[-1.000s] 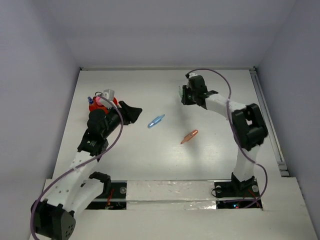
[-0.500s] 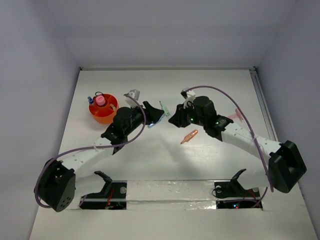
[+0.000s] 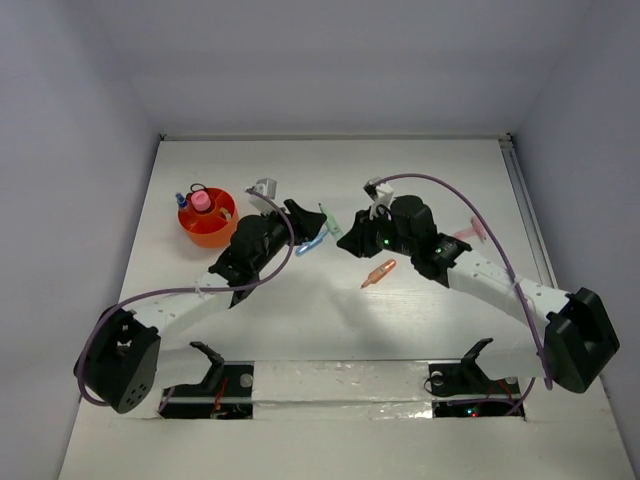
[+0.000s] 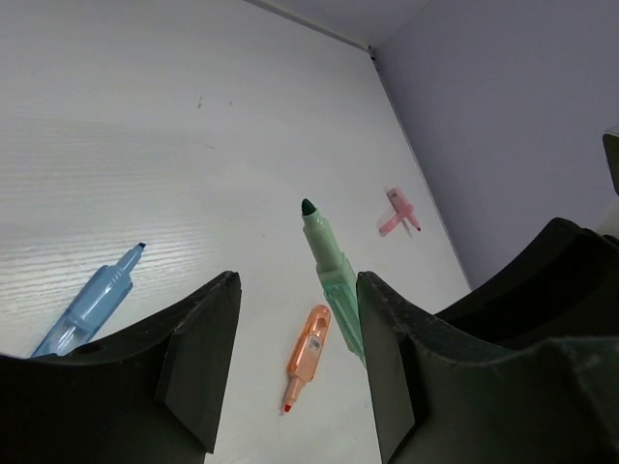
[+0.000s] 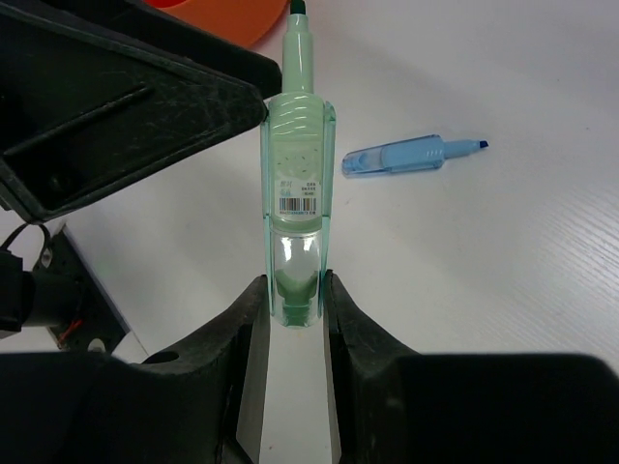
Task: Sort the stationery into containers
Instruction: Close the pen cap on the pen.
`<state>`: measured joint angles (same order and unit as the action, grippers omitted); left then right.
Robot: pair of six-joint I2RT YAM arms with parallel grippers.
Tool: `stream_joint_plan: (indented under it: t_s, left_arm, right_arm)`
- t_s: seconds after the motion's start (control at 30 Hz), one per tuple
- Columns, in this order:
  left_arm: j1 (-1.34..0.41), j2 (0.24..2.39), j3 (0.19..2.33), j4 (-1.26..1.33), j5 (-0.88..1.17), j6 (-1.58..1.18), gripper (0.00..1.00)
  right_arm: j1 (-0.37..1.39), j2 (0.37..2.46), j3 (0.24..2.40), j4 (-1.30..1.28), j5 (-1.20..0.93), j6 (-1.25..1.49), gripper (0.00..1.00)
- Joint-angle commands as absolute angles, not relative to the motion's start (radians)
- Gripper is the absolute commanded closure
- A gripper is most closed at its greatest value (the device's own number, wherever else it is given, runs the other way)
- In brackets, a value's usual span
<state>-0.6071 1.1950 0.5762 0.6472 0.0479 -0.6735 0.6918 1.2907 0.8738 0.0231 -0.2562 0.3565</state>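
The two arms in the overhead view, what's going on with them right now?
The right tool is shut on a green marker, its tip pointing toward the open left tool close by; it looks like a handover. A blue marker and an orange marker lie on the table. The orange cup at the left already holds a pink tube.

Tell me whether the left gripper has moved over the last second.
Yes. The left gripper moved right, away from the round orange-red plastic cup, toward the green marker held by the right gripper.
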Motion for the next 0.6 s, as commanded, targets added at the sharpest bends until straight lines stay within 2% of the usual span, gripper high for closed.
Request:
stream_joint_plan:
  t_s: [0.0,0.23,0.47,0.57]
  left_arm:
    - [-0.62,1.193,0.617,0.729,0.029,-0.675,0.53]
    - [-0.647,1.23,0.606,0.784,0.021,-0.677,0.59]
    - [-0.647,1.27,0.621,0.779,0.009,-0.652,0.81]
    - [-0.647,1.279,0.627,0.767,-0.038,-0.634,0.81]
  right_arm:
    - [0.701,1.267,0.868,0.072,-0.284,0.357,0.82]
    - [0.712,1.269,0.868,0.061,-0.298,0.35,0.83]
    - [0.721,1.276,0.88,0.048,-0.308,0.342,0.84]
    - [0.721,1.282,0.885,0.041,-0.313,0.338,0.85]
